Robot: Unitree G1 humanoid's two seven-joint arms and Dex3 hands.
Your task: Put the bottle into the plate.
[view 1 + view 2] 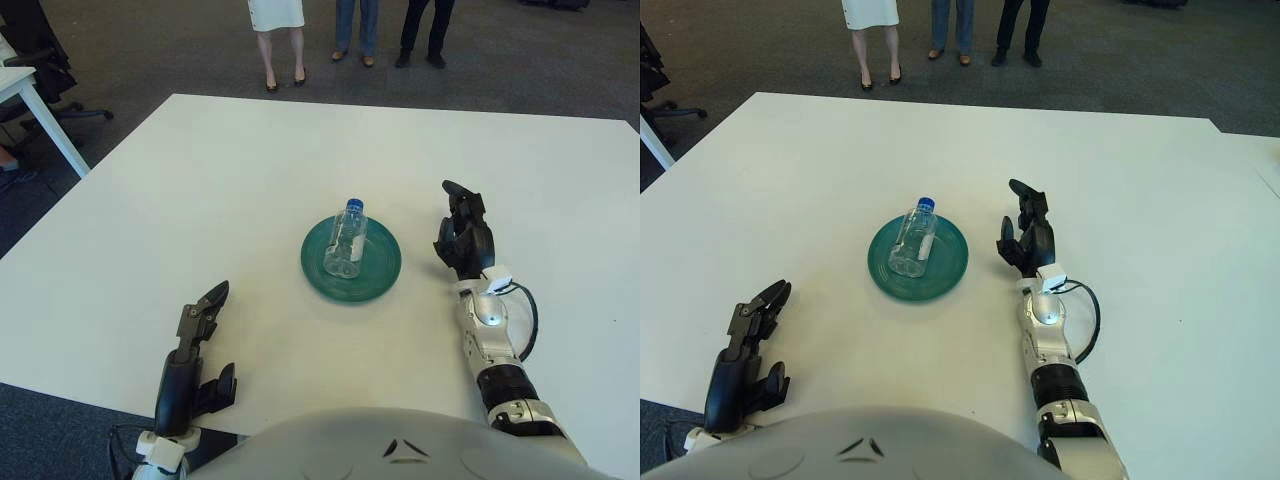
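Left eye view: clear plastic bottle with blue cap (346,240) lies on its side inside the round dark-green plate (385,270), cap pointing away from the robot, base toward it; plate sits mid-table on the white tabletop (200,180). Right hand (462,232) is just right of the plate, apart from it, fingers loosely spread and holding nothing; silver forearm with a black cable loop trails back toward the body. Left hand (200,320) shows near the table's near edge, well left of the plate, fingers extended and relaxed, empty. Three people's legs (350,30) stand on the grey carpet beyond the far edge; a white desk and black chair (40,70) sit at top left. Right eye view: same layout. Bottle (913,238) lies across the plate (950,262), label facing up. Right hand (1028,235) beside the plate's right rim, no contact visible, fingers apart. Left hand (755,315) low left, near the table edge, fingers slack.
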